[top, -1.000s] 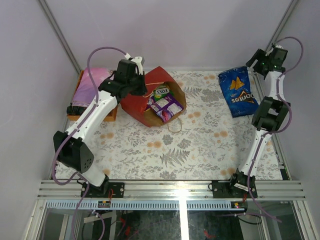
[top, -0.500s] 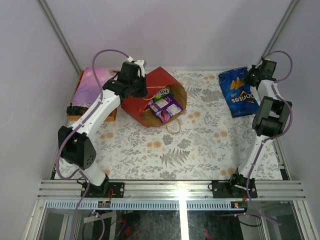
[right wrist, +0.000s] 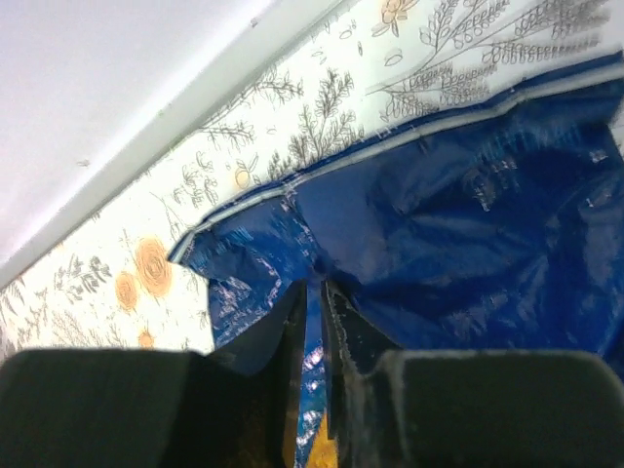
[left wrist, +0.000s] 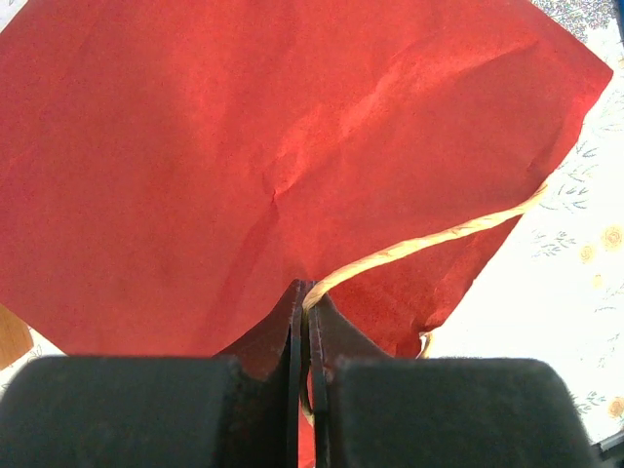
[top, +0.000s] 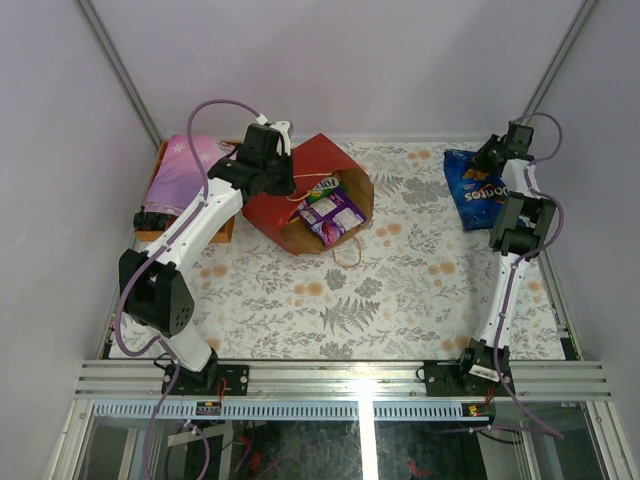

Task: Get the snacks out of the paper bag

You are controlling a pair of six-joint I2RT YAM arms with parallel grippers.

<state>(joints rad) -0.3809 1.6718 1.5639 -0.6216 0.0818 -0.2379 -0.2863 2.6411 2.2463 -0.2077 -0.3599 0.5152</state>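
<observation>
As seen from above, bag (top: 320,160): on its side at the far left-centre of table (top: 400,290), red outside up, brown inside showing; long axis slanted from far-left to near-right, mouth pointing near-right.
Purple packet (top: 330,212): flat in the mouth, on the brown lower wall.
Green packet (top: 322,184): just behind the purple one, deeper inside.
Handle (left wrist: 439,237): thin yellow string, running from the fingers across the red paper to the right.
Left gripper (left wrist: 304,292): clamped on the handle at the far-left side of bag, jaws almost touching.
Loop (top: 348,250): second string, lying on table just in front of the mouth.
Chip bag (top: 482,195): blue, at far right, well apart from bag; long axis far to near, lettering upside down in top view.
Right gripper (right wrist: 314,292): fingertips at the upper face of chip bag, at its far end.
</observation>
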